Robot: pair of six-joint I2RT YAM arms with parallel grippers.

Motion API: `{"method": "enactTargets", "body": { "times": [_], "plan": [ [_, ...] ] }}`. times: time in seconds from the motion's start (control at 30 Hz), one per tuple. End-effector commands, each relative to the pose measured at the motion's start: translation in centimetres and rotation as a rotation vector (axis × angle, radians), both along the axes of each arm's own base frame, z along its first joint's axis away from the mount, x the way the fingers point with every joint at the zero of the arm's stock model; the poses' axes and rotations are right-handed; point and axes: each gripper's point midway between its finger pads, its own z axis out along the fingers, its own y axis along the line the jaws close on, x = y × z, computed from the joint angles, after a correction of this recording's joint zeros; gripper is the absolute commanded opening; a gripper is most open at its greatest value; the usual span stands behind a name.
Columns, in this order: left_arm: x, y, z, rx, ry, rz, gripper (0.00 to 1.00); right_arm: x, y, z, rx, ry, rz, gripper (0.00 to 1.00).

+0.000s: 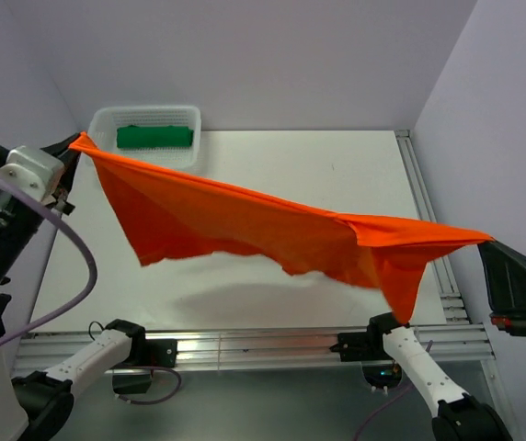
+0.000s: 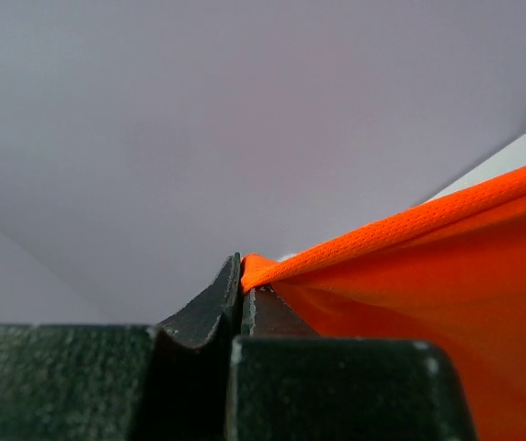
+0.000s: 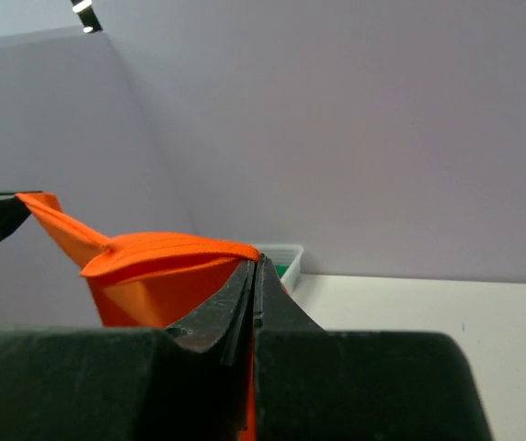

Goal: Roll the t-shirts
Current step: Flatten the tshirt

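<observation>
- While both claws are clamped shut, the orange t-shirt (image 1: 245, 225) hangs stretched in the air between them, lifted clear of the worktop (image 1: 337, 175).
- The left claw (image 2: 242, 276) has its jaws pressed together on one corner of the cloth. It sits at the far left, just beside the white mesh basket (image 1: 189, 115).
- The right claw (image 3: 256, 266) has its jaws closed tight on the opposite end of the same garment, over the right edge of the worktop. In its wrist view the orange cloth bunches right against the fingertips.
- Between the two grips the upper edge of the shirt runs taut in a nearly straight line across the overhead view.
- Below that line the cloth sags in a loose sheet with an uneven lower edge, and its shadow falls on the worktop beneath.
- Near the right grip a narrow fold droops toward the front rail (image 1: 272, 344).
- The green t-shirt (image 1: 155, 137) lies inside the basket as a compact bundle, at the far left corner of the worktop, apart from both claws.
</observation>
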Motion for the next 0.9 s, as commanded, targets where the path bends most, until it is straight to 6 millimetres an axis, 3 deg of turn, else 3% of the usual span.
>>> {"method": "enactTargets", "body": {
  "times": [0.0, 0.17, 0.2, 0.3, 0.33, 0.37, 0.4, 0.43, 0.47, 0.5, 0.53, 0.57, 0.6, 0.63, 0.67, 0.73, 0.77, 0.8, 0.83, 0.87],
  "plan": [
    [5.3, -1.3, -4.7, 0.028, 0.167, 0.023, 0.00, 8.3, 0.5, -3.2, -0.050, 0.234, -0.067, 0.00],
    [11.2, -3.2, -10.0, 0.090, 0.282, 0.020, 0.00, 15.4, 1.1, -4.3, -0.060, 0.300, -0.114, 0.00],
    [12.1, -3.5, -10.5, 0.098, 0.288, 0.022, 0.00, 17.6, 1.4, -5.2, -0.069, 0.335, -0.120, 0.00],
    [15.2, -4.3, -10.9, 0.106, 0.280, 0.022, 0.00, 21.8, 1.8, -4.2, -0.062, 0.326, -0.147, 0.00],
    [17.1, -4.9, -11.5, 0.112, 0.297, 0.019, 0.00, 22.7, 1.9, -3.3, -0.063, 0.306, -0.149, 0.00],
    [18.0, -5.2, -11.5, 0.111, 0.302, 0.011, 0.00, 23.6, 2.0, -2.7, -0.063, 0.297, -0.151, 0.00],
    [18.6, -4.9, -9.5, 0.098, 0.266, 0.019, 0.00, 25.2, 2.3, -1.1, -0.059, 0.278, -0.153, 0.00],
    [21.1, -5.4, -10.7, 0.108, 0.309, 0.019, 0.00, 26.0, 2.5, 0.1, -0.062, 0.252, -0.148, 0.00],
    [21.6, -4.8, -8.1, 0.094, 0.260, 0.030, 0.00, 26.7, 2.8, 1.1, -0.063, 0.223, -0.141, 0.00],
    [22.8, -4.7, -7.5, 0.089, 0.255, 0.037, 0.00, 28.6, 2.9, 2.0, -0.065, 0.204, -0.147, 0.00],
    [25.6, -4.8, -8.8, 0.095, 0.288, 0.046, 0.00, 29.6, 3.1, 3.4, -0.068, 0.149, -0.142, 0.00],
    [25.7, -4.4, -5.8, 0.078, 0.227, 0.057, 0.00, 30.7, 3.1, 3.9, -0.063, 0.134, -0.138, 0.00],
    [26.6, -3.7, -5.4, 0.076, 0.221, 0.079, 0.00, 32.4, 3.6, 4.4, -0.059, 0.125, -0.101, 0.00],
    [28.8, -3.8, -6.8, 0.084, 0.254, 0.085, 0.00, 33.2, 2.5, 5.1, -0.020, 0.117, -0.095, 0.00],
    [28.7, -3.8, -5.7, 0.079, 0.231, 0.084, 0.00, 33.5, 2.9, 5.2, -0.030, 0.113, -0.039, 0.00],
    [28.6, -4.1, -6.0, 0.082, 0.231, 0.065, 0.00, 34.6, 1.7, 4.8, -0.031, 0.113, -0.064, 0.00],
    [29.4, -4.3, -9.4, 0.101, 0.301, 0.063, 0.00, 36.4, 1.5, 1.7, -0.035, 0.183, -0.068, 0.00],
    [29.6, -4.3, -9.2, 0.097, 0.264, 0.062, 0.00, 35.1, 1.5, 1.9, -0.035, 0.158, -0.070, 0.00],
    [27.9, -4.1, -8.5, 0.093, 0.236, 0.055, 0.00, 35.0, 1.6, 2.1, -0.027, 0.118, -0.061, 0.00],
    [28.3, -4.3, -12.3, 0.114, 0.309, 0.046, 0.00, 36.2, 1.3, -1.0, -0.030, 0.180, -0.044, 0.00]
  ]
}}
